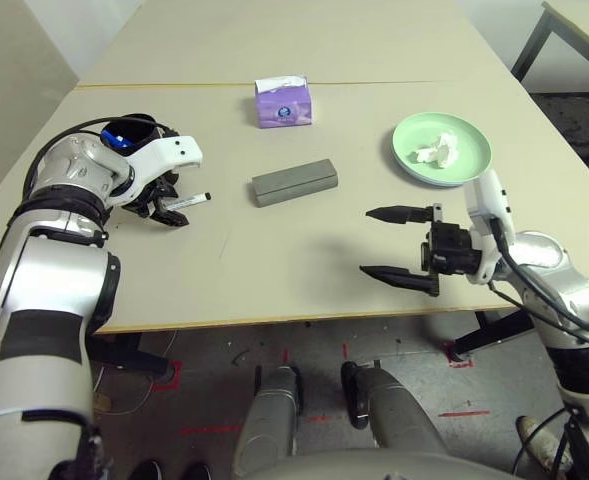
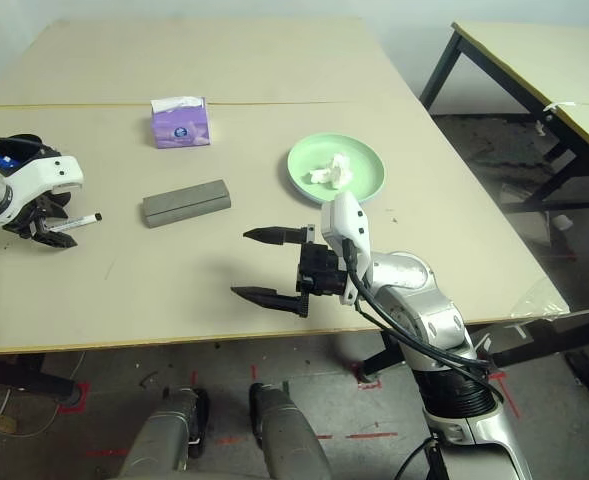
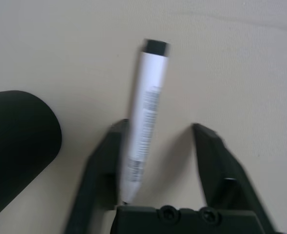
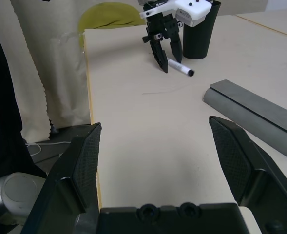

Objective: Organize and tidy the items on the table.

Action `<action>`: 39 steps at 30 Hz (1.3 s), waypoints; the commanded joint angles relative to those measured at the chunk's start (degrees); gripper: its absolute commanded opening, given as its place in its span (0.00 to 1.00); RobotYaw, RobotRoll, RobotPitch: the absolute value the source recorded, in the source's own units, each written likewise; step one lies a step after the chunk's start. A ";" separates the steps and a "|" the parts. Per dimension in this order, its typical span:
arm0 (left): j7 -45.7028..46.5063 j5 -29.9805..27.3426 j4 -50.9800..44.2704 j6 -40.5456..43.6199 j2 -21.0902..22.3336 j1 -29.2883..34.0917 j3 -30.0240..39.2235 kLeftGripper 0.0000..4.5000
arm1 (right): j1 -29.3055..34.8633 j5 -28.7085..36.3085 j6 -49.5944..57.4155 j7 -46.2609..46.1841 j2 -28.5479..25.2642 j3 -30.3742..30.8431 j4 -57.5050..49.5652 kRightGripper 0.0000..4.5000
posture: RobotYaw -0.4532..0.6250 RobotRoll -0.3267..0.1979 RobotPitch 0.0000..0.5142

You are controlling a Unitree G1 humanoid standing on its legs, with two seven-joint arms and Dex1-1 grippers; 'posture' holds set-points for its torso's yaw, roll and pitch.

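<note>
A white marker with a black cap (image 3: 145,112) lies on the table (image 1: 274,270) at the left. My left gripper (image 1: 169,213) is lowered over it, fingers astride. One finger (image 3: 102,161) touches the barrel and the other stands apart, so the gripper is open. The black cup (image 1: 134,130) stands just behind that wrist, with something blue in its mouth. A grey glasses case (image 1: 294,182) lies mid-table. A crumpled white tissue (image 1: 436,152) sits on the light-green plate (image 1: 469,165) at the right. My right gripper (image 1: 367,241) hovers open near the front edge, empty.
A purple tissue box (image 1: 283,102) stands behind the case near the yellowish seam. A smaller dark-legged table (image 1: 574,25) is off to the far right. The table's left edge (image 4: 88,97) runs close beside the marker and cup.
</note>
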 commanded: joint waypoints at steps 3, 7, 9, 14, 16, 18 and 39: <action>-0.58 -0.01 0.90 0.04 -0.21 0.58 0.76 0.16 | -0.28 0.33 0.30 -0.01 -0.17 0.04 -1.24 1.00 | 0.29 0.62 0.33; -0.98 0.01 0.87 0.26 -0.28 0.62 1.08 0.05 | -0.31 0.26 0.28 -0.01 -0.19 0.07 -1.21 1.00 | 0.29 0.62 0.32; -1.24 -0.03 0.86 0.47 -0.35 0.63 1.30 0.05 | -0.36 0.23 0.28 0.02 -0.23 0.08 -1.15 1.00 | 0.29 0.62 0.32; -4.27 -1.16 0.77 2.18 -0.41 0.27 2.62 0.05 | -0.67 0.15 0.17 0.13 -0.24 0.00 -0.60 1.00 | 0.29 0.62 0.33; -7.61 -2.56 0.59 4.10 -0.38 -0.56 3.94 0.05 | -0.72 0.15 0.12 0.19 -0.22 -0.05 -0.32 1.00 | 0.30 0.62 0.33; -11.39 -3.70 0.09 5.59 -0.11 -1.43 4.87 0.05 | -0.79 0.08 0.01 0.27 -0.17 -0.03 0.06 1.00 | 0.30 0.62 0.33; -16.44 -31.81 -8.50 26.14 9.65 -7.34 20.88 0.05 | -3.93 3.31 3.06 -6.16 3.33 -5.41 5.24 1.00 | 0.35 0.62 0.31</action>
